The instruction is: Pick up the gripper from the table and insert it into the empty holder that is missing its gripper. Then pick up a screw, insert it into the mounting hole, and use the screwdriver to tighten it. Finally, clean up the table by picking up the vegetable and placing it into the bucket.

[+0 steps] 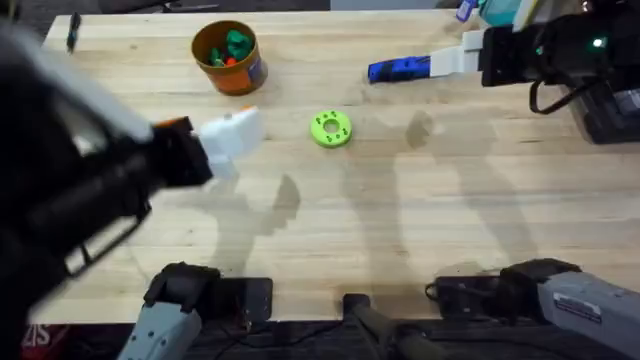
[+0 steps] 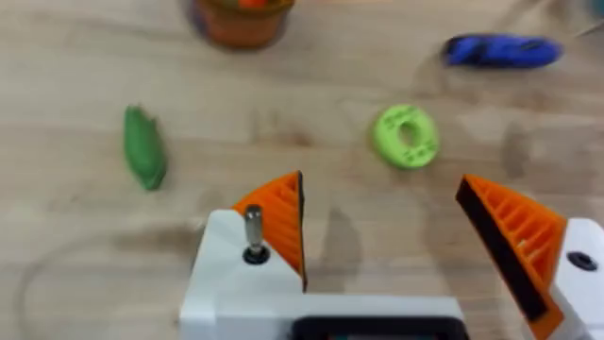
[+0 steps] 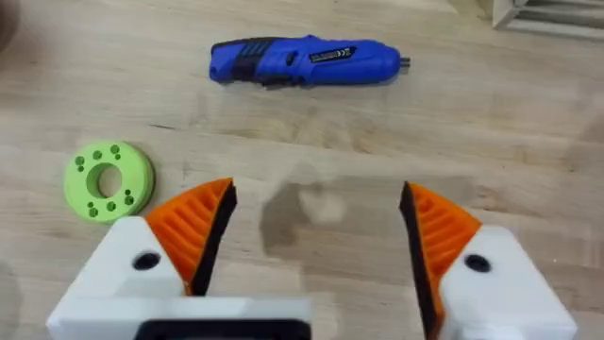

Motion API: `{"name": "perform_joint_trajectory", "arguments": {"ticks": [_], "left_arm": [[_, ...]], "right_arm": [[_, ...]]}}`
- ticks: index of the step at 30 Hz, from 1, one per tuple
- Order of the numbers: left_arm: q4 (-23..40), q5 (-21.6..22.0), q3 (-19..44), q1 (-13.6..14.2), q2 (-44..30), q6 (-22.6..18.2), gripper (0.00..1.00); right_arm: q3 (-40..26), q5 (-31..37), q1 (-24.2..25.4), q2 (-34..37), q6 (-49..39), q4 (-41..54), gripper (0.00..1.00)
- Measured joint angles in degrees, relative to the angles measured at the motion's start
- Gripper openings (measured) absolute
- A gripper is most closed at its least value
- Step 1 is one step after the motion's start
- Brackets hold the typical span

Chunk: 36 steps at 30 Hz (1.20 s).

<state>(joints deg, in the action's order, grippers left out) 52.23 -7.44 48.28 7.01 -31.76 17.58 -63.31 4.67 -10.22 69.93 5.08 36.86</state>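
My left gripper (image 2: pixel 380 203) hangs open above the table, its white fingers also seen from overhead (image 1: pixel 235 130). One of its white finger blocks, the holder (image 2: pixel 222 283), carries the orange gripper wedge (image 2: pixel 278 217), and a metal screw (image 2: pixel 253 231) stands upright in its hole. The green vegetable (image 2: pixel 143 146) lies on the wood beside it. The orange bucket (image 1: pixel 228 58) stands at the back left with green pieces inside. My right gripper (image 3: pixel 316 194) is open next to the blue screwdriver (image 3: pixel 302 61), which lies flat at the back right (image 1: pixel 400 68).
A bright green ring (image 1: pixel 331 128) with dark dots lies mid-table, between the two grippers. The left arm looms large and dark over the table's left side. Dark equipment sits at the back right corner (image 1: pixel 610 110).
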Motion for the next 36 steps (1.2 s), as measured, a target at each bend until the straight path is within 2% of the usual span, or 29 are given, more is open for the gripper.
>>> {"name": "perform_joint_trajectory", "arguments": {"ticks": [3,6,13,15,17,20,26,32,36], "left_arm": [[5.6,3.3,6.7,0.0,-10.4,1.1,0.986],[10.3,4.1,11.8,0.0,-20.6,4.9,0.986],[9.3,6.1,14.0,-0.3,-36.7,10.5,0.985],[9.3,7.0,14.0,-1.5,-40.0,11.2,0.985],[9.2,8.3,14.0,-3.8,-43.2,11.3,0.986],[8.3,10.2,14.0,-8.5,-46.9,9.4,0.985],[4.3,12.0,14.0,-16.7,-50.8,1.8,0.985],[-2.0,12.5,14.0,-20.4,-54.4,-5.3,0.985],[-3.9,12.8,14.0,-22.0,-57.8,-7.4,0.985]], "right_arm": [[0.0,0.0,0.0,0.0,0.9,1.0,0.994],[0.0,0.0,0.0,0.0,1.2,2.2,0.993],[0.0,0.0,0.0,0.0,4.1,2.5,0.993],[0.0,0.0,0.0,0.0,5.4,2.5,0.994],[0.0,0.0,0.0,0.0,6.4,2.5,0.994],[0.0,0.0,0.0,0.0,7.2,2.6,0.994],[0.0,0.0,0.0,0.0,7.9,2.6,0.993],[0.0,0.0,0.0,0.0,8.2,2.6,0.994],[0.0,0.0,0.0,0.0,8.2,2.6,0.994]]}}
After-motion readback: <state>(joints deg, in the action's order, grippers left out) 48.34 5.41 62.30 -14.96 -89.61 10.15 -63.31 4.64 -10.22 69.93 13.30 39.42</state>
